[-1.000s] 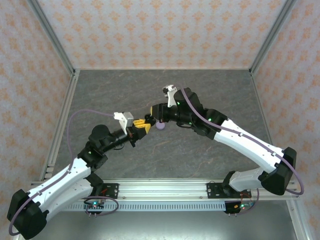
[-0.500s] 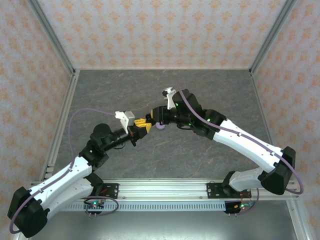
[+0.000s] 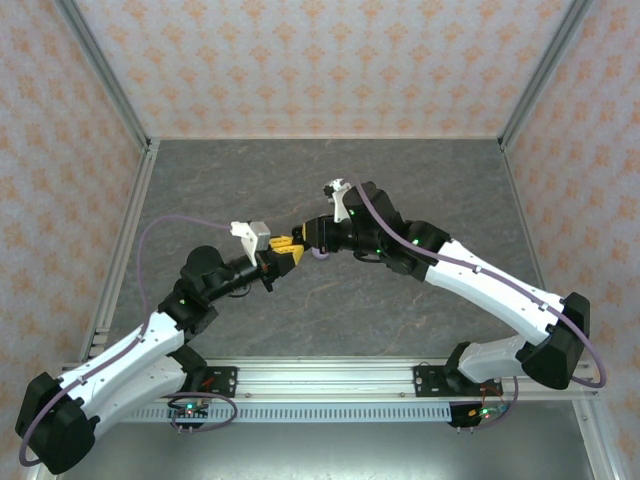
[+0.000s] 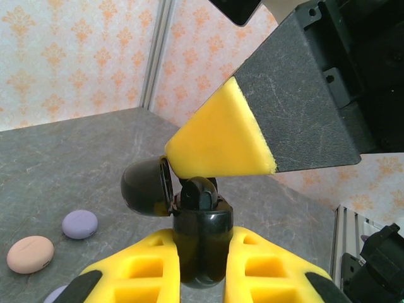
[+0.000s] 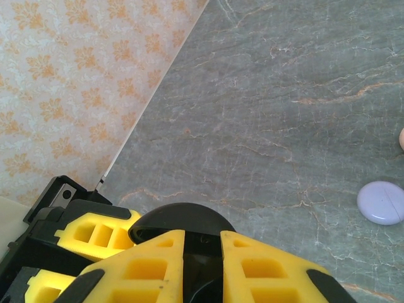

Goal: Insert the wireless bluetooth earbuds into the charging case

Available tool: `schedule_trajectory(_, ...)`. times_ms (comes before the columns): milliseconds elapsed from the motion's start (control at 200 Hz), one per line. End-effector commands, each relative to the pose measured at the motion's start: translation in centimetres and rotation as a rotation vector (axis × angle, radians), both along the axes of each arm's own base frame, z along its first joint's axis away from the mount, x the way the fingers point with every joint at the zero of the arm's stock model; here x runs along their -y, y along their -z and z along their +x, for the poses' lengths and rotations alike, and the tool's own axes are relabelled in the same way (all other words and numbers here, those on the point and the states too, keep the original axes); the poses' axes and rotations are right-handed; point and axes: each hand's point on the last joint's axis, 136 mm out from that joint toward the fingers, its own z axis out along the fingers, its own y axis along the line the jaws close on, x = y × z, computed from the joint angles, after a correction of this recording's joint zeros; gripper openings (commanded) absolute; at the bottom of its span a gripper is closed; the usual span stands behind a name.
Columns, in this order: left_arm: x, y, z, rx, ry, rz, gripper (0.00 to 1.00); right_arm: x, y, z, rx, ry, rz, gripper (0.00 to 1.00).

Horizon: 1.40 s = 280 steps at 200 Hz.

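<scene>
My left gripper point(image 4: 201, 245) point(image 3: 283, 250) is shut on a black charging case point(image 4: 202, 243), held upright off the table with its lid point(image 4: 144, 187) swung open to the left. A black earbud point(image 4: 199, 192) sits in the case's mouth. My right gripper point(image 5: 202, 245) point(image 3: 303, 236) reaches in from the right, shut on that earbud; one of its fingers point(image 4: 221, 142) lies right on top of it. In the right wrist view the open lid point(image 5: 182, 221) curves just beyond the fingertips, and the earbud between them is mostly hidden.
Closed round cases lie on the grey table: a lilac one point(image 4: 80, 224) point(image 5: 380, 202) point(image 3: 320, 255), a pale pink one point(image 4: 30, 254), and another lilac one point(image 4: 55, 294) at the frame edge. Patterned walls with metal rails point(image 3: 125, 245) enclose the table.
The two grippers have closed in on each other a little; the right one shifted slightly down and now covers more of the lilac case on the table.
</scene>
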Motion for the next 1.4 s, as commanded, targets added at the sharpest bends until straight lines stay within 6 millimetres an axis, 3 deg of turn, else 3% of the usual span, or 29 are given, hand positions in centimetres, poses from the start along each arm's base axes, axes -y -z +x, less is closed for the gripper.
schedule_trajectory(0, 0.3, -2.7, -0.4, 0.065, 0.020, -0.039, 0.00, 0.3, 0.9, -0.4, -0.021, -0.004, -0.022, 0.20)
schedule_trajectory(200, 0.4, -2.7, -0.5, 0.064, 0.024, -0.041, 0.00, 0.8, -1.4, -0.5, 0.037, 0.004, 0.023, 0.42)
schedule_trajectory(410, 0.6, -3.2, -0.9, 0.073, 0.043, -0.060, 0.00, 3.4, -4.7, 0.1, 0.094, 0.012, 0.160, 0.69)
schedule_trajectory(596, 1.2, -3.9, -1.4, 0.085, 0.077, -0.074, 0.00, 2.3, -3.4, -0.8, 0.022, -0.122, 0.248, 0.83)
schedule_trajectory(801, 1.7, -4.2, -1.6, 0.088, 0.103, -0.072, 0.00, -0.2, -1.9, -1.7, -0.086, -0.239, 0.312, 0.82)
schedule_trajectory(981, 2.2, -4.0, -1.5, 0.081, 0.114, -0.063, 0.00, -0.9, -2.5, -2.4, -0.100, -0.303, 0.353, 0.70)
schedule_trajectory(1111, 2.5, -3.9, -1.5, 0.076, 0.120, -0.058, 0.00, -0.7, -3.6, -2.4, -0.066, -0.303, 0.376, 0.62)
schedule_trajectory(1356, 2.6, -3.6, -1.4, 0.069, 0.119, -0.041, 0.00, 0.3, -4.5, -2.7, 0.015, -0.287, 0.363, 0.59)
schedule_trajectory(1396, 2.5, -3.6, -1.4, 0.069, 0.118, -0.042, 0.00, 1.0, -5.6, -3.2, 0.055, -0.284, 0.374, 0.59)
